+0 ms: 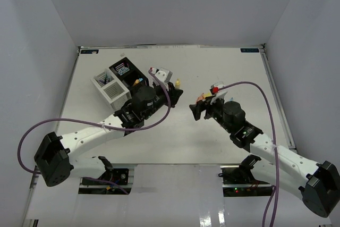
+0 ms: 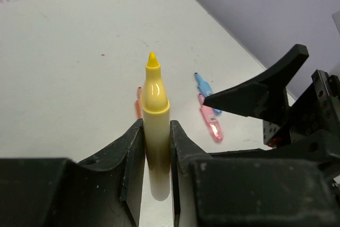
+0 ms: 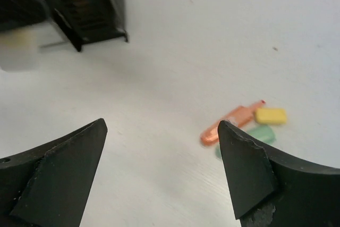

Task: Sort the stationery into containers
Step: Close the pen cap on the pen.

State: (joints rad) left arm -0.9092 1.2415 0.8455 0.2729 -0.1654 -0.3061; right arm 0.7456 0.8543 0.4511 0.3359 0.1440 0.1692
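My left gripper (image 2: 156,150) is shut on a yellow highlighter (image 2: 155,104), uncapped, with its tip pointing away from the wrist. In the top view this gripper (image 1: 175,91) hovers just right of the containers (image 1: 119,81), a cluster of black and white slatted compartments. My right gripper (image 3: 162,128) stands open with nothing between its fingers. Beyond it on the table lie an orange highlighter (image 3: 228,123), a yellow cap (image 3: 270,115) and a green highlighter (image 3: 260,134). A pink highlighter (image 2: 211,123) and a blue highlighter (image 2: 204,87) lie ahead of the left gripper.
A black compartment (image 3: 93,9) holds yellow and blue items. The right gripper (image 1: 197,109) sits close to the left one, mid-table. White walls enclose the table on three sides. Purple cables loop from both arms.
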